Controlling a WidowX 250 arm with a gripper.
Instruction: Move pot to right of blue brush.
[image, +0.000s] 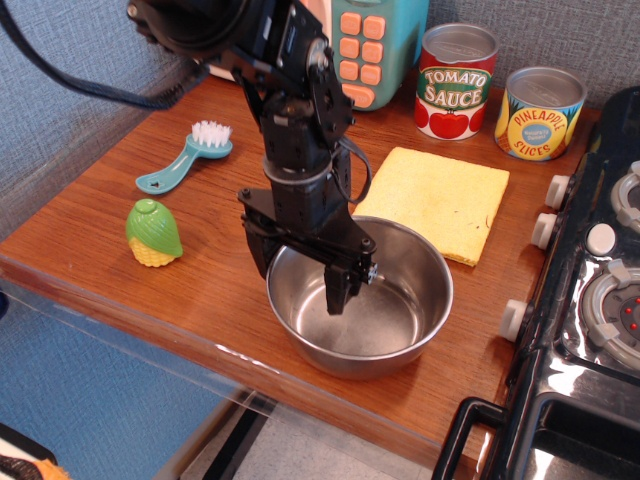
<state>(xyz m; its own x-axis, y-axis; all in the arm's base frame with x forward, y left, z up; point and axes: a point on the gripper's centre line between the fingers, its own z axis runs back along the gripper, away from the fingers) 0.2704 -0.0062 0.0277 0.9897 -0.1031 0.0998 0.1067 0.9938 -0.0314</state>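
Black and bulky, the gripper (300, 275) hangs at the left rim of the pot (360, 296) with its two fingers spread apart: one finger (258, 250) sits outside the wall on the left, the other (340, 285) reaches down inside the bowl, so the rim lies between them. Whether either finger touches the metal cannot be told. The arm (290, 110) rises from the gripper up and to the left, out of the top of the picture.

Well to the left of the gripper, near the front edge of the wooden desk (200, 290), lies a green-and-yellow toy corn (153, 233). Behind that, left of and behind the gripper, the blue brush (185, 157) rests flat, its white bristles pointing toward the back and its handle toward the left front. It is well apart from the pot.

The pot itself stands upright and empty near the front edge of the desk, directly under and to the right of the gripper.

Behind the gripper at the back wall stands a teal toy appliance (370, 45) with orange buttons, partly hidden by the arm. Right of and behind the gripper a yellow cloth (435, 200) lies flat, its near corner just beside the back rim of the pot. Farther back stand a tomato sauce can (456, 82) and, to its right, a pineapple slices can (540, 113). Far to the right of the gripper is a black toy stove (590, 300) with white knobs.
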